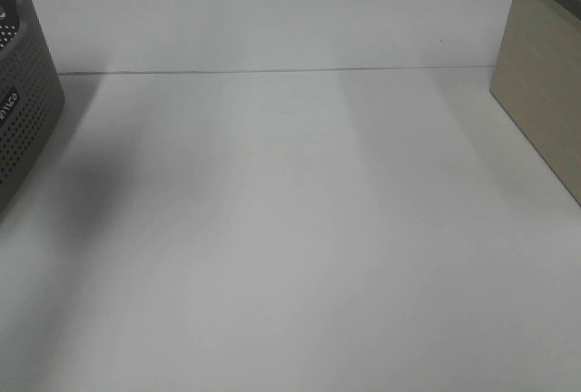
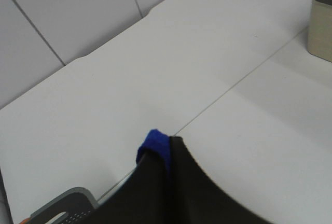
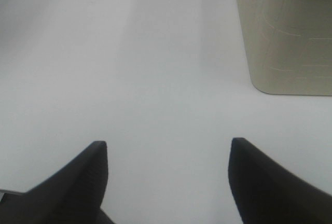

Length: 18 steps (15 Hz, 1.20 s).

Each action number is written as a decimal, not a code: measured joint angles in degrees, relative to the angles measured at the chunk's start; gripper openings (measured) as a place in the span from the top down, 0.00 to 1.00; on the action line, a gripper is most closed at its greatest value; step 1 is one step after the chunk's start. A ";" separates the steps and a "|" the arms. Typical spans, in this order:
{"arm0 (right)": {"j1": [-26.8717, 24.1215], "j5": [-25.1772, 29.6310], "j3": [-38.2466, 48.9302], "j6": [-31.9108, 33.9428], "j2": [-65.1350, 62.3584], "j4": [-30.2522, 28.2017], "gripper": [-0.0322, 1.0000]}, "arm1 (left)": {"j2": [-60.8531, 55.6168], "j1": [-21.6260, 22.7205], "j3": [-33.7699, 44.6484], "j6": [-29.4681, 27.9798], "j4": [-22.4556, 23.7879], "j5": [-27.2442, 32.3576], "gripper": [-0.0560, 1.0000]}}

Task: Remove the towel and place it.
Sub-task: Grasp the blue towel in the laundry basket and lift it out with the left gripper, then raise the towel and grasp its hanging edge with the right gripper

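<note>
Only a small fold of the royal-blue towel (image 2: 155,145) shows, pinched between the black fingers of my left gripper (image 2: 168,154) in the left wrist view. The rest of the towel is hidden behind the fingers. The left gripper is raised above the white table, near the dark perforated basket (image 2: 67,207). My right gripper (image 3: 168,154) is open and empty, raised well above the bare table, with the beige bin (image 3: 288,37) ahead of it. Neither gripper nor the towel shows in the exterior high view.
A dark grey perforated basket (image 1: 23,111) stands at the table's left edge. A beige bin (image 1: 545,93) stands at the right edge. A seam (image 1: 272,72) crosses the white table at the back.
</note>
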 joint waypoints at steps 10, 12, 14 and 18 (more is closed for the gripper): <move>0.00 -6.70 -1.20 -6.88 1.60 6.88 0.33 | 1.15 -11.00 0.29 13.75 -13.52 0.57 0.95; 0.00 -14.04 -1.20 -14.61 6.76 15.53 0.33 | 3.09 -11.00 0.29 11.34 -8.48 0.57 0.95; 0.00 -19.48 -1.20 -25.55 13.92 26.59 0.33 | 5.39 -11.00 0.29 2.52 -6.13 0.52 0.95; 0.00 -25.67 -1.20 -51.51 30.08 54.60 0.33 | 6.42 -11.00 0.29 3.04 -20.11 0.57 0.95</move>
